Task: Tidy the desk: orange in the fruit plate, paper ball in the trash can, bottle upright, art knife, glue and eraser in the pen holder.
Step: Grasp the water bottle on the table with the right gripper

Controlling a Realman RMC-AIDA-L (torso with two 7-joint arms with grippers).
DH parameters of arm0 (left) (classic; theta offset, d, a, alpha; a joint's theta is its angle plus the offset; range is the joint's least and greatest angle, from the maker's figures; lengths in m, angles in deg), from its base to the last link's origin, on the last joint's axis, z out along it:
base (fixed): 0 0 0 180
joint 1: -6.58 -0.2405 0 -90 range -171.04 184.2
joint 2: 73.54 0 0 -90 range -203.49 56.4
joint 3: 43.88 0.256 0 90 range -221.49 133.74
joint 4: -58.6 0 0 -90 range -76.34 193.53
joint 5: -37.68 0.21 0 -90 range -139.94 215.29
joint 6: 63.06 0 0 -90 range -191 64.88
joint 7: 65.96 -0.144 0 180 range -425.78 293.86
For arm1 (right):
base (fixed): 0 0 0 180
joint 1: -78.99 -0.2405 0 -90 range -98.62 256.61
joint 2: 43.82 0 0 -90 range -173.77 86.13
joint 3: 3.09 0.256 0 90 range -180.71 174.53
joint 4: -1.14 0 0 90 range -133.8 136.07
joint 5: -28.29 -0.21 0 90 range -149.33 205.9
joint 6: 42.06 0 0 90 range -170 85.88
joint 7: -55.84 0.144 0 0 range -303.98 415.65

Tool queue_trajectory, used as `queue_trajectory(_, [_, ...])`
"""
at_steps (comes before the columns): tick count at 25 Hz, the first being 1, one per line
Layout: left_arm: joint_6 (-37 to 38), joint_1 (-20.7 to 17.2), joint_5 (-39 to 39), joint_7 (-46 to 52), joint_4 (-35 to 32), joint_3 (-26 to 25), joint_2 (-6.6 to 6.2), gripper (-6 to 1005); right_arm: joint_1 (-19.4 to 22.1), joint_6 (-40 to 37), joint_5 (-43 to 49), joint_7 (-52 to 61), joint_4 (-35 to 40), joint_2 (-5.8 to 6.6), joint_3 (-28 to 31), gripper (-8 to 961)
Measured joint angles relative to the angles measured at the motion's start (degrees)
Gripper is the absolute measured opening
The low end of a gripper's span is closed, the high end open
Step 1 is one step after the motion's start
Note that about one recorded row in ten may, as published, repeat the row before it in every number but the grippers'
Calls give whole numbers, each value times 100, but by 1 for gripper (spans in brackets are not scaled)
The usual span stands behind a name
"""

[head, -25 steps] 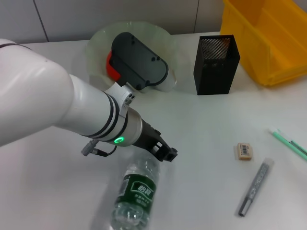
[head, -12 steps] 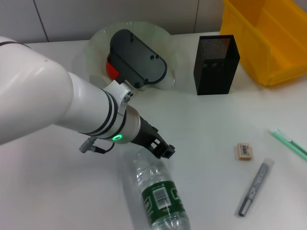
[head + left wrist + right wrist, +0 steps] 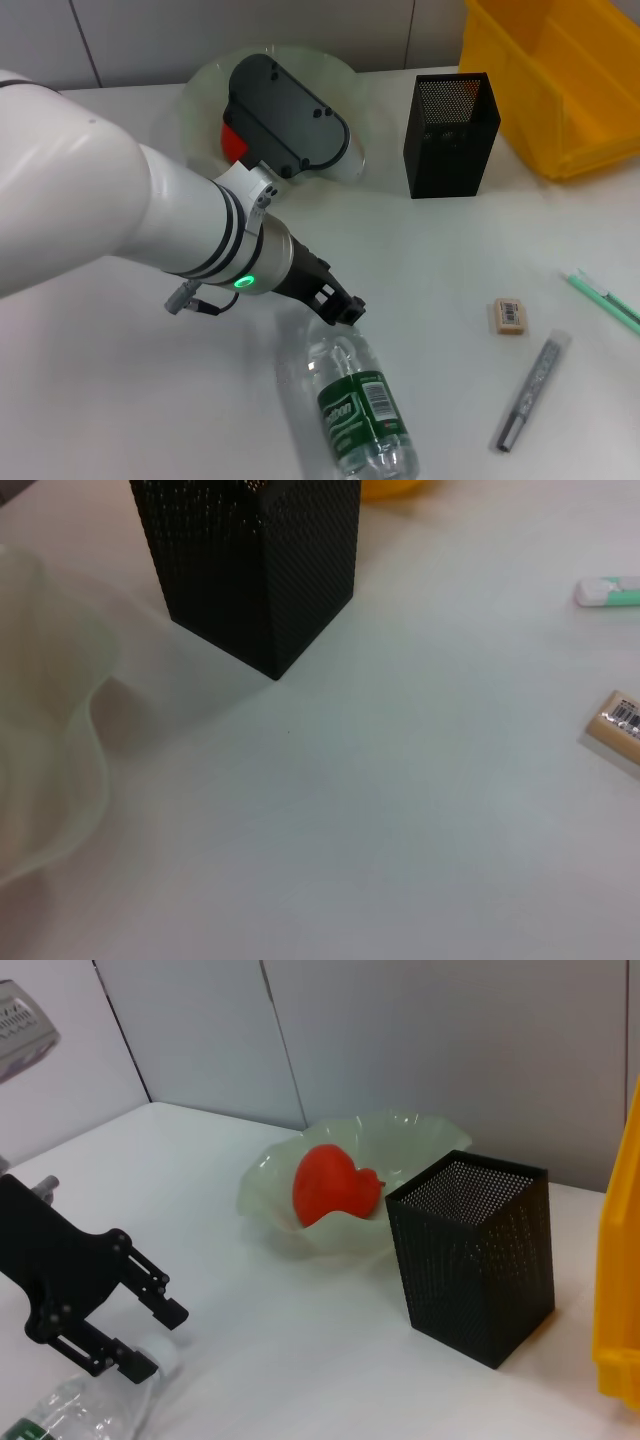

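Head view: we see the left gripper (image 3: 335,308) low over the counter (image 3: 430,260), its fingers at the cap end of the bottle (image 3: 362,410), which lies on its side with its base toward the near edge. In the right wrist view the same fingers (image 3: 150,1325) straddle the white cap, spread apart and not clamped on it. The orange (image 3: 330,1185) already rests in the fruit plate (image 3: 275,1175); the pen holder (image 3: 449,135) stands beside it, the trash can (image 3: 560,80) behind. The eraser (image 3: 509,316) lies on the counter, well apart from the bottle. The right gripper is out of view.

We judge the step in hand to be righting the bottle. To do it well, we would close squarely on the neck just below the cap, then swing the cap end upward about the base, slowly, since a round bottle rolls easily.
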Motion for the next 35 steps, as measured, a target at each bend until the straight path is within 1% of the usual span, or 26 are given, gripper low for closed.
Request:
queue_trajectory(5, [105,0,74,0,-77,-66,0,578,-22,12,37,30,19,-11,-21,618])
queue_trajectory(12, [163,-8,84,-1,-92,-81,0,576,-61,33,150,58,40,-71,-26,618])
queue_trajectory(16, [163,-4,157,-6,-109,-114,0,576,-73,90,173,58,8,-79,-29,618])
queue_trajectory(26, [173,127,339,-19,-142,-305,0,577,-132,220,293,67,2,-125,-30,618])
queue_trajectory(30, [173,165,361,-14,-165,-366,0,576,-181,381,414,110,1,-162,-30,618])
queue_trajectory(32, [173,166,361,-13,-170,-384,0,576,-218,484,440,223,28,-202,-34,618])
queue_trajectory(35, [173,167,361,-12,-170,-393,0,576,-236,498,443,333,67,-213,-60,618])
